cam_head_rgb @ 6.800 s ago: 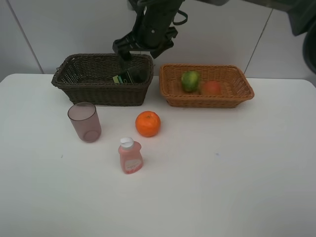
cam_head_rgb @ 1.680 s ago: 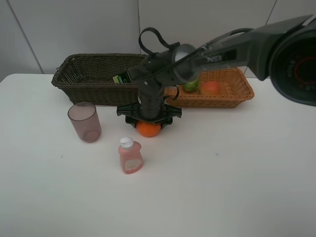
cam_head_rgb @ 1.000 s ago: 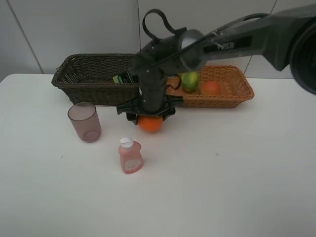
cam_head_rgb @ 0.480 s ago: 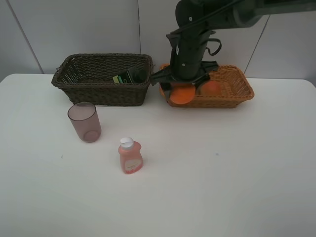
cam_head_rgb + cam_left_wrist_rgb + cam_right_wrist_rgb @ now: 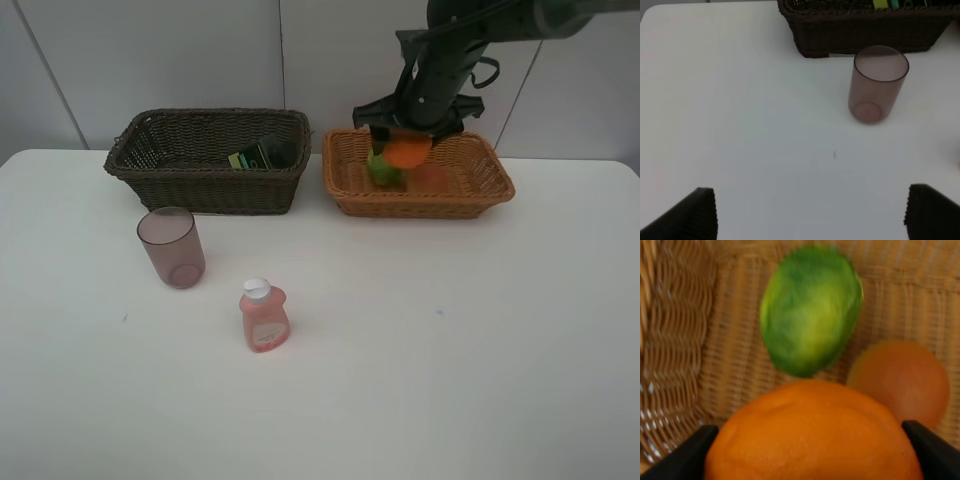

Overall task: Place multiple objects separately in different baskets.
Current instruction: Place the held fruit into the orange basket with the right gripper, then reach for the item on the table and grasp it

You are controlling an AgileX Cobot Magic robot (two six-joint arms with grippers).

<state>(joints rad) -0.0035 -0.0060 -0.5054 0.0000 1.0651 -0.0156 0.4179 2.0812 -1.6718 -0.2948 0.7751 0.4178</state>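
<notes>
The right gripper [image 5: 404, 142] grips the orange [image 5: 812, 440] between its jaws, above the tan basket [image 5: 480, 195]. Dropped from here, it could strike the green fruit [image 5: 810, 310] or red fruit [image 5: 900, 380] beneath the jaws and bounce out. The left gripper [image 5: 810, 215] gapes wide, empty.

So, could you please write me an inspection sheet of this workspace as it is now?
Surface: white table, with one tiny dark speck near the cup.
Job's things: orange held over the tan basket, not yet set down; green fruit and red-yellow fruit lie in that basket; green bottle in the dark basket; cup and pink bottle upright on the table.
Clutter: nothing seen.
Fingers: left fingers open, holding nothing; right fingers closed on the orange.
Cables: black cable loop on the right arm.
Surroundings: pale panelled wall behind the table.
</notes>
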